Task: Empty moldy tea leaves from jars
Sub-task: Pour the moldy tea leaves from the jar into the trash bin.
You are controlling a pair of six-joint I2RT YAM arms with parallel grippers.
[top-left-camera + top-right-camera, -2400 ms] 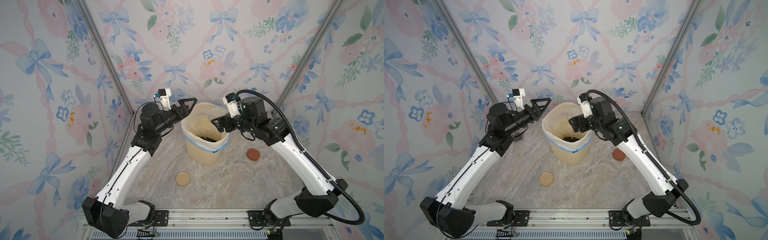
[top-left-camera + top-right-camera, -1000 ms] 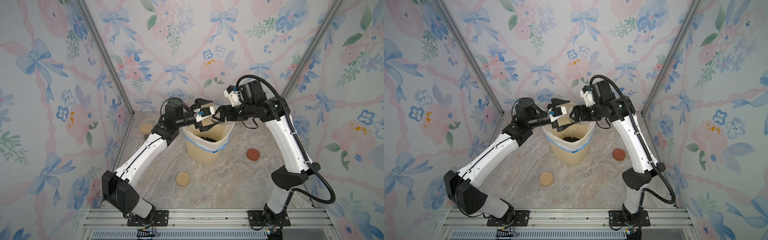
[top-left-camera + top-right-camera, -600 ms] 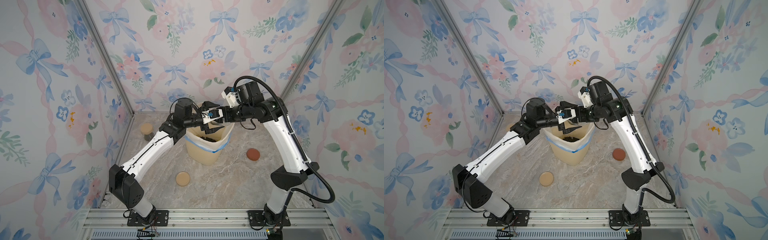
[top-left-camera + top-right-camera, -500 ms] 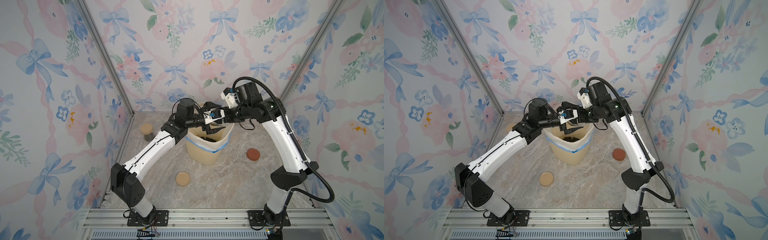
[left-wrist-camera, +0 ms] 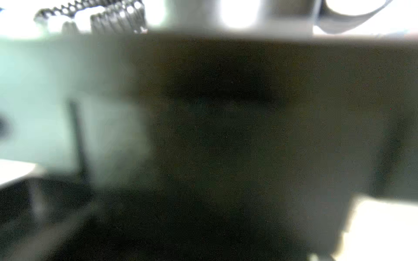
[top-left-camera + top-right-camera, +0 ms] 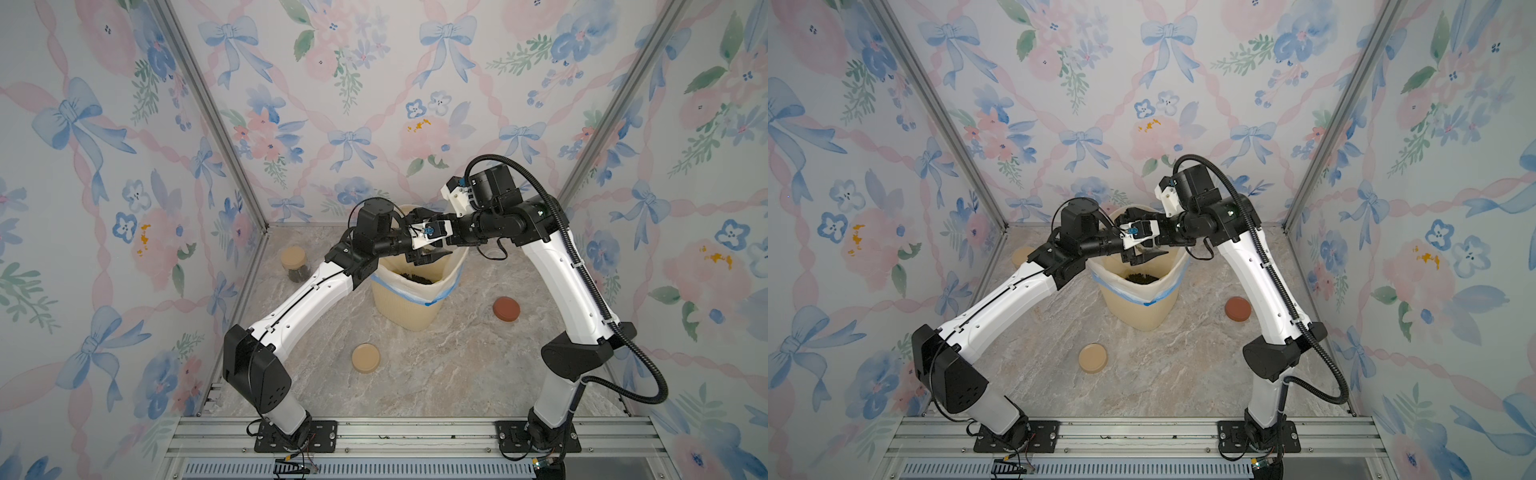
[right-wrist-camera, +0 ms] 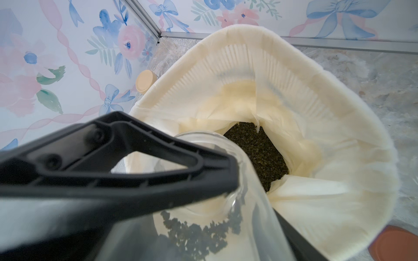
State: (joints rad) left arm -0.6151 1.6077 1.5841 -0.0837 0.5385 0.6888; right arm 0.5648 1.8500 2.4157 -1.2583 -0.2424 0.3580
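Note:
My right gripper (image 7: 255, 203) is shut on a clear glass jar (image 7: 203, 226), lidless and tipped mouth-down over the cream bin (image 7: 339, 113). Some moldy tea leaves (image 7: 196, 235) still cling inside the jar. More leaves (image 7: 255, 153) lie heaped at the bottom of the bin's liner. In both top views the right gripper (image 6: 440, 241) (image 6: 1152, 249) and the left gripper (image 6: 424, 253) (image 6: 1133, 255) meet above the bin's mouth. The left wrist view is dark and blurred, pressed close against something, so the left jaws are hidden. A second jar (image 6: 294, 264) with a tan lid stands at the back left.
A loose tan lid (image 6: 366, 358) (image 6: 1093, 358) lies on the marble floor in front of the bin (image 6: 411, 307). A reddish-brown lid (image 6: 506, 309) (image 6: 1238, 309) lies to the bin's right. Floral walls close in the back and both sides.
My left arm has swung from the bin's left side over its mouth and up against the right gripper. The right arm has turned a little and still holds the jar tipped.

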